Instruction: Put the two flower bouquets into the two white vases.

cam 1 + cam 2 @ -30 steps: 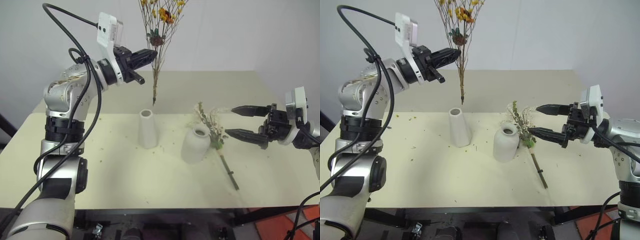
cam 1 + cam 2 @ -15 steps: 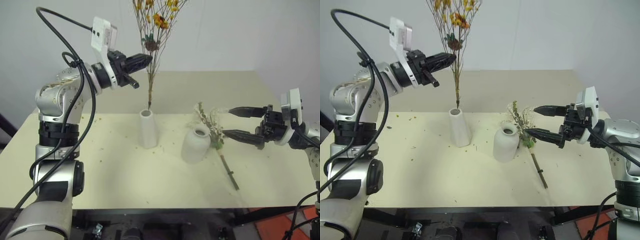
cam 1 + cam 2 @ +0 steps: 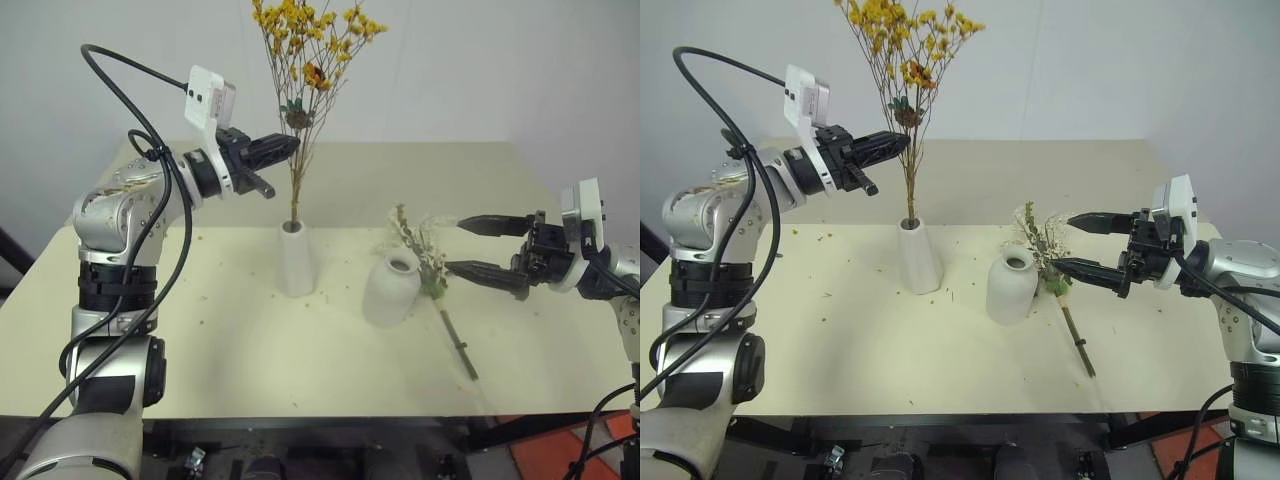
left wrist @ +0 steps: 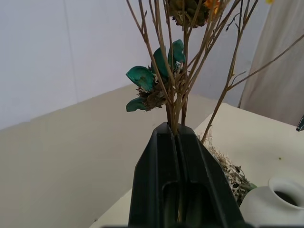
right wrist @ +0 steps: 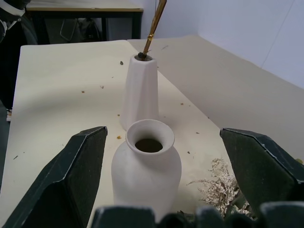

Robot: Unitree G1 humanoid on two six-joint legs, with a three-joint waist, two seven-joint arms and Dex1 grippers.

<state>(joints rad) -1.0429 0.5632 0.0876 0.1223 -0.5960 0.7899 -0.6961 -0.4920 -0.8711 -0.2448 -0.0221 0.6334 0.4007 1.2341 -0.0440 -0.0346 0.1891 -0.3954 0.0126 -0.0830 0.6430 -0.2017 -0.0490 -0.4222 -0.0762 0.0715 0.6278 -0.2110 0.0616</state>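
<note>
My left gripper [image 3: 290,146] is shut on the thin brown stems of the small yellow-orange bouquet [image 3: 305,55], which stands upright. The stems' lower ends sit inside the mouth of the tall slim white vase [image 3: 296,262]. In the left wrist view the fingers [image 4: 156,180] pinch the stems [image 4: 175,107] just below a teal dried bloom. The rounded white vase [image 3: 390,292] stands to the right, empty. The other bouquet [image 3: 428,258], green and cream sprigs on a thick stem, lies on the table behind and right of it. My right gripper [image 3: 456,244] hovers open beside it, holding nothing.
The cream table [image 3: 250,350] is dotted with small flower crumbs. The lying bouquet's stem [image 3: 458,345] points toward the front right edge. A white wall rises behind the table.
My left gripper has come down and slightly left with the yellow bouquet. Its stem ends, earlier hanging above the tall vase, now sit in the vase's mouth. The right gripper has stayed still.
</note>
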